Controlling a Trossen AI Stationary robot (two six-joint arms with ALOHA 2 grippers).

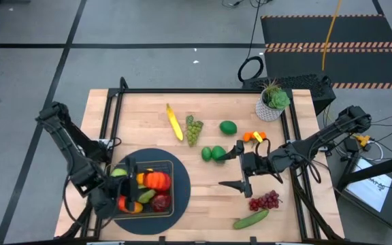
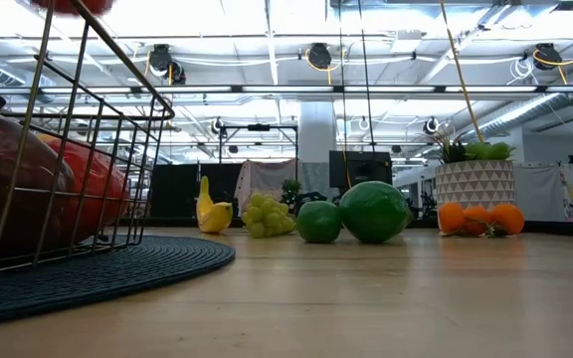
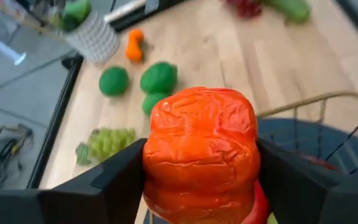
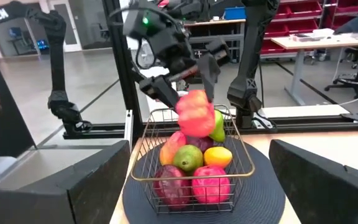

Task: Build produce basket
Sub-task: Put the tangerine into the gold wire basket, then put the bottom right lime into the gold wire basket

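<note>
The left hand (image 4: 188, 93) grasps one orange pepper (image 3: 202, 152) directly above the basket (image 4: 191, 177). The right hand (image 1: 240, 167) stands released; three green limes (image 1: 214, 154) lie just beyond it on the tabletop (image 1: 203, 194).

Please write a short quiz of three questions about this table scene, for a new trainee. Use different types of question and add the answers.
1. True or false: the left hand holds an orange bell pepper above the wire basket.
2. Which item lies nearest the table's front edge, close to the purple grapes?
A. banana
B. cucumber
C. potted plant
3. Fill in: the basket stands on a round dark ____.

Key:
1. True. Its fingers grip the pepper over the basket.
2. B.
3. Mat.
</note>
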